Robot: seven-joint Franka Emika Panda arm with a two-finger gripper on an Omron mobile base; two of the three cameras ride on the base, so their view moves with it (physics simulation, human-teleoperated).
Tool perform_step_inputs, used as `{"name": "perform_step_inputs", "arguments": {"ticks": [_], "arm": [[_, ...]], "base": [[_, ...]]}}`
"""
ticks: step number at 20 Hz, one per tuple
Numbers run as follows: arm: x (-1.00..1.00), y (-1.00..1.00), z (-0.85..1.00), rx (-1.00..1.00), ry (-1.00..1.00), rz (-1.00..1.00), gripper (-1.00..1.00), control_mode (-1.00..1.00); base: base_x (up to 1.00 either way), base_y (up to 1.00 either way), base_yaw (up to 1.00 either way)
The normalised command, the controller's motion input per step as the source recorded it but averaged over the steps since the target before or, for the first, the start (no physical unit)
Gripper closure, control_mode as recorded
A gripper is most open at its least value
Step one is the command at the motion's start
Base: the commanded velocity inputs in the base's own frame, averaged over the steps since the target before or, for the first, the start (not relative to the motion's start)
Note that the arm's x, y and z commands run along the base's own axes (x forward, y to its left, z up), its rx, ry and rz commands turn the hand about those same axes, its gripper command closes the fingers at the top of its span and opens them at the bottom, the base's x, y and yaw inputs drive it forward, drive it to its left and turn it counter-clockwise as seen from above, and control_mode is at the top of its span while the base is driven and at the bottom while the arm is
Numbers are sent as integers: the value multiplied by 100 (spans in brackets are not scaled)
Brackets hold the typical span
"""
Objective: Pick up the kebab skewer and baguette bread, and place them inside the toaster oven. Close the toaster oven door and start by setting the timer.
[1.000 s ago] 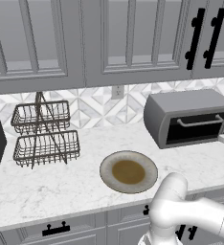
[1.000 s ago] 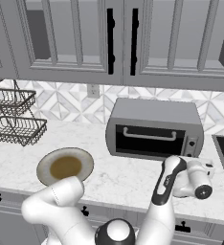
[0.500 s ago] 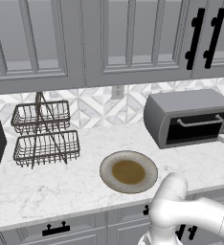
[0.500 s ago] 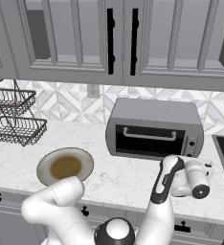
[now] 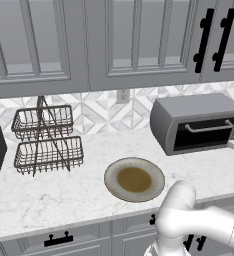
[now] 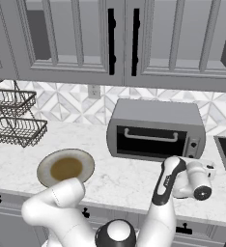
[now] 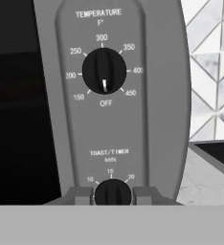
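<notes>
**Fingers clamped on the timer knob**

Fingers [image 7: 113, 194] grasp the small black timer knob [image 7: 112, 192] at the bottom of the hand view, one grey pad [image 7: 80, 195] on each side of it, just under the words "TOAST/TIMER MIN". Higher on the same grey control panel [image 7: 152, 119] sits the round black temperature dial [image 7: 104, 70], its white mark pointing down at OFF. Left of the panel is the dark glass toaster oven door [image 7: 16, 105].

From the left base view, the boxy grey metal toaster oven [image 5: 196, 122] stands at the right of the white marble worktop [image 5: 64, 192], its door shut with the silver bar handle [image 5: 209, 128] across the top. A round, brown-centred plate [image 5: 134, 179] lies near the front edge, and a two-tier black wire basket [image 5: 45, 138] stands to the left.

From the right base view, the white arm's hand [image 6: 194, 177] reaches toward the oven's right front corner.
</notes>
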Motion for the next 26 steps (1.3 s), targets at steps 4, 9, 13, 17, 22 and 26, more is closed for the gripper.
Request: {"name": "perform_step_inputs", "arguments": {"ticks": [4,9,13,17,22,26], "arm": [[0,0,-10,16,-3,0,100,-100],[-2,0,-12,18,-13,0,100,-100],[-8,0,-11,18,-16,0,100,-100],[-7,0,-3,18,-7,0,100,-100],[-6,0,0,15,0,0,100,-100],[-4,0,0,9,3,0,100,-100]], "base": [[0,0,0],[0,0,0],[0,0,0],[0,0,0],[0,0,0],[0,0,0]]}}
